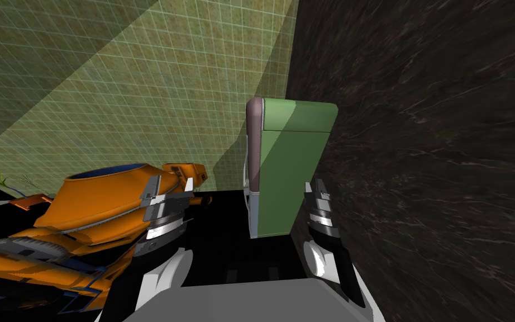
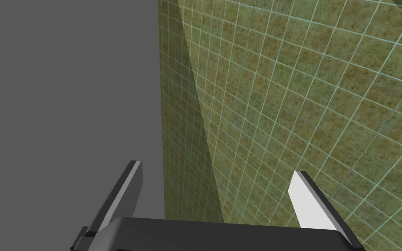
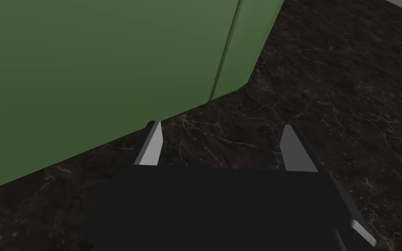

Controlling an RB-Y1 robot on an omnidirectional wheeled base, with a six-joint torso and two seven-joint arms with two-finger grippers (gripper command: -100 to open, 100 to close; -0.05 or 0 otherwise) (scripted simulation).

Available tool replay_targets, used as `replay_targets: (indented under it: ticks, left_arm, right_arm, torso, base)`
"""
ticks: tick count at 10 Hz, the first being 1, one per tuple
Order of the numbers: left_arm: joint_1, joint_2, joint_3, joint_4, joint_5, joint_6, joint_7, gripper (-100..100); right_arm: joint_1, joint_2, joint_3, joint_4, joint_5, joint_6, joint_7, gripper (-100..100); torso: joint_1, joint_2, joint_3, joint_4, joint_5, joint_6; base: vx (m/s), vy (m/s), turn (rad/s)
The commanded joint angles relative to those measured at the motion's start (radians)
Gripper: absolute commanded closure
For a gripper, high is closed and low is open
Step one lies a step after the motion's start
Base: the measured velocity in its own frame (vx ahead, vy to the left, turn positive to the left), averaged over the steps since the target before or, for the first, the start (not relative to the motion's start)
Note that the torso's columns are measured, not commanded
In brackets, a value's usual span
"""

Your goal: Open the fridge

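Fridge (image 1: 292, 179) stands upright, front leftward, green side facing right pincer (image 3: 222, 126).

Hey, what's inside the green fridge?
Nothing inside shows: the fridge looks shut, so its contents are hidden. Only its green side, the brownish and blue-grey door edges and a pale handle are visible.

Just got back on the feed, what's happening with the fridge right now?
Nothing is gripped yet. The right claw hangs open beside the green fridge, along its side panel, next to the dark marbled surface. The fridge door looks shut, and its pale handle sits on the front face, away from that claw. The left claw is open too, hovering above an orange machine.
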Motion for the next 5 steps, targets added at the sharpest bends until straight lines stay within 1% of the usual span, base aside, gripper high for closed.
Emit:
replay_targets:
  ticks: [1,5]
  left_arm:
    - [0.000,0.000,0.000,0.000,0.000,0.000,0.000,0]
    - [0.000,0.000,0.000,0.000,0.000,0.000,0.000,0]
  right_arm:
    - [0.000,0.000,0.000,0.000,0.000,0.000,0.000,0]
    - [0.000,0.000,0.000,0.000,0.000,0.000,0.000,0]
  torso:
    - [0.000,0.040,-0.082,0.041,0.000,0.000]
    - [0.000,0.322,-0.644,0.322,0.000,0.000]
  base:
    - [0.000,0.000,0.000]
    - [0.000,0.000,0.000]
